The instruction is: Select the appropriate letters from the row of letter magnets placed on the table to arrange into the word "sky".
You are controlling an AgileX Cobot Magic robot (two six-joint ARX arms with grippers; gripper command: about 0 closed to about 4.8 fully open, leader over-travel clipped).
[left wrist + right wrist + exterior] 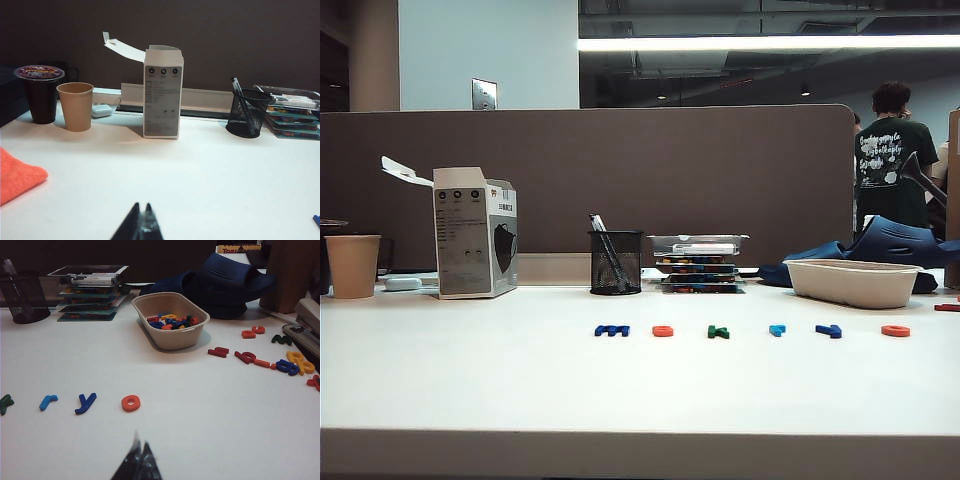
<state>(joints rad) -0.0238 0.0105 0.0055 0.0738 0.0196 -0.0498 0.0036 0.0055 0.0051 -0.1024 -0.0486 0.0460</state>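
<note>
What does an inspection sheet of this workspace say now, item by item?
Surface: white table, dry, clean.
Job's things: row of six letters; green k, blue y; two orange round ones.
Clutter: cup, open carton, pen holder, bowl of letters, loose letters, orange cloth.
Grippers: left gripper shut, right gripper shut, both empty, low over table.
Cables: nothing seen.
Surroundings: partition, person behind.

White table (470, 390) — row of letter magnets (750, 330), paper cup (352, 265), bowl (852, 282)
</note>
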